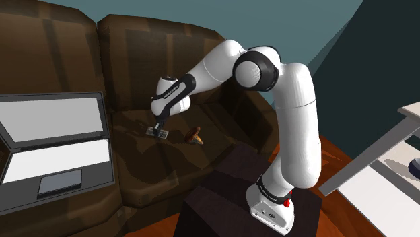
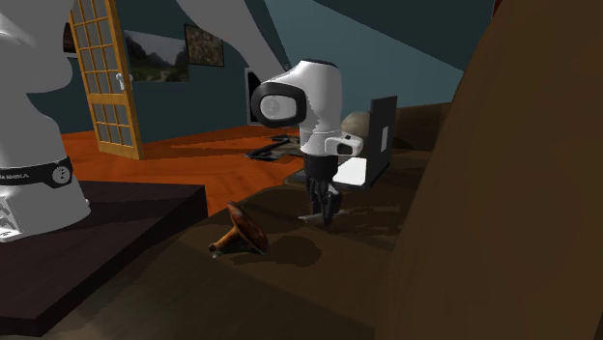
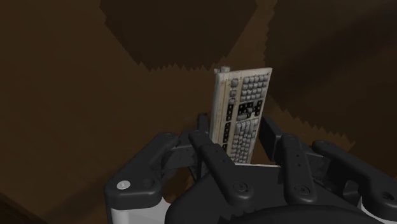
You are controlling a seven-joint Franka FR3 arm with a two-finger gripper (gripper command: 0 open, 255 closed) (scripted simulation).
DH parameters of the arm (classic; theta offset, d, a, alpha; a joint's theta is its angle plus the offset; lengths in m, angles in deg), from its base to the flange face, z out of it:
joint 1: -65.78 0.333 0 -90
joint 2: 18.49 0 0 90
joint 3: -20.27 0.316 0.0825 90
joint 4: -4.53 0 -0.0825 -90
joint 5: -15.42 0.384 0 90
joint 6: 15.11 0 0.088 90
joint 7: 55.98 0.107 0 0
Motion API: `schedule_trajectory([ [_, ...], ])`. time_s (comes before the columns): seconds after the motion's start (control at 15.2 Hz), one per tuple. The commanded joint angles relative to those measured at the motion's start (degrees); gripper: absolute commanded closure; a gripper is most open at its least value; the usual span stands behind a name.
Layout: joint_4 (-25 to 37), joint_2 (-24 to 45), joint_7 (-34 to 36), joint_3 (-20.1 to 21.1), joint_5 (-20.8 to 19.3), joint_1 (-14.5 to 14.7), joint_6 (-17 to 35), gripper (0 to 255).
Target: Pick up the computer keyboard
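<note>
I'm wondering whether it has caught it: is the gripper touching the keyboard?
Touching. The wrist view shows the computer keyboard clasped in the gripper, a black finger pressed against each long edge.

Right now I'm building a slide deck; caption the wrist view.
Black two-finger end effector clasps a slim beige computer keyboard against the dark brown sofa.

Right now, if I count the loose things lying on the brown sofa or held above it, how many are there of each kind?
Open laptop: 1
Computer keyboard, clasped in the end effector: 1
Small brown cone-shaped object: 1
Total: 3
</note>
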Motion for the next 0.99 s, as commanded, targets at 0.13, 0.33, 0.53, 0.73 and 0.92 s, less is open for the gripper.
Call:
schedule_trajectory([
  [0.13,-0.5,-2.3,0.4,-0.2,-0.3,0.2,-1.9,255],
  [0.33,-0.9,-4.3,0.7,-0.5,-0.6,0.4,-3.5,255],
  [0.53,-1.1,-6.1,1.0,-0.7,-0.9,0.5,-5.1,255],
  [0.73,-1.3,-7.9,1.3,-0.9,-1.1,0.6,-6.7,255],
  [0.92,-1.3,-8.6,1.5,-1.0,-1.3,0.7,-7.4,255],
])
